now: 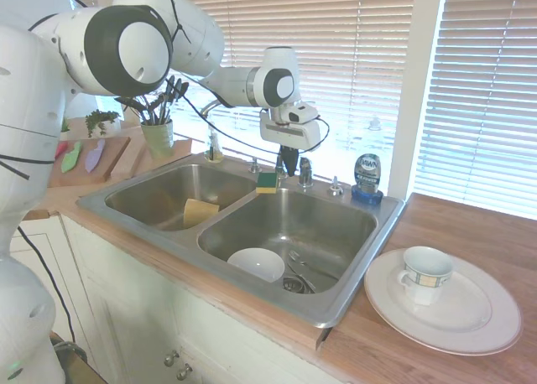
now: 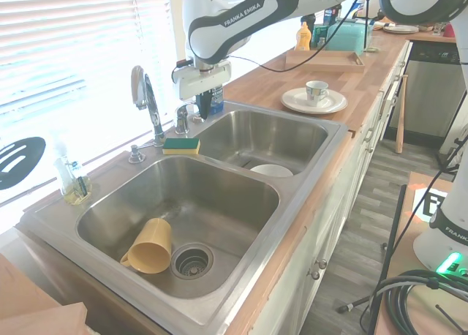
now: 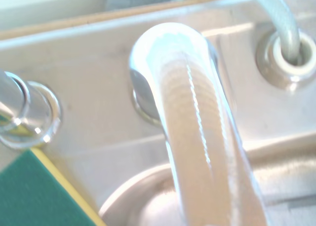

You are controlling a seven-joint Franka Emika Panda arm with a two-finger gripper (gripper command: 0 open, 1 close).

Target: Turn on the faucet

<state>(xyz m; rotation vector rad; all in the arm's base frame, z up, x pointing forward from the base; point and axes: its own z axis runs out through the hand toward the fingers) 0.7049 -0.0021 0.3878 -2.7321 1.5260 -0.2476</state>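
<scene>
The faucet [image 2: 151, 112] is a tall chrome gooseneck at the back rim between the two basins. Its spout arches toward the left-hand basin in the second exterior view. Its stubby chrome lever handle [image 1: 305, 173] [image 2: 182, 120] [image 3: 192, 112] stands beside the faucet base. My gripper [image 1: 288, 166] [image 2: 202, 110] points straight down right next to the handle, its tips at about handle height. The dark fingers look shut with nothing between them. In the wrist view the handle fills the middle, with the faucet's base ring [image 3: 24, 112] to one side.
A green and yellow sponge [image 1: 267, 181] [image 2: 180, 145] lies on the sink rim by the faucet base. A blue dish-soap bottle [image 1: 367, 174] stands just past the handle. A white bowl [image 1: 256, 264] and a yellow cup [image 2: 150, 249] lie in the basins. A plate with a mug [image 1: 428, 275] sits on the counter.
</scene>
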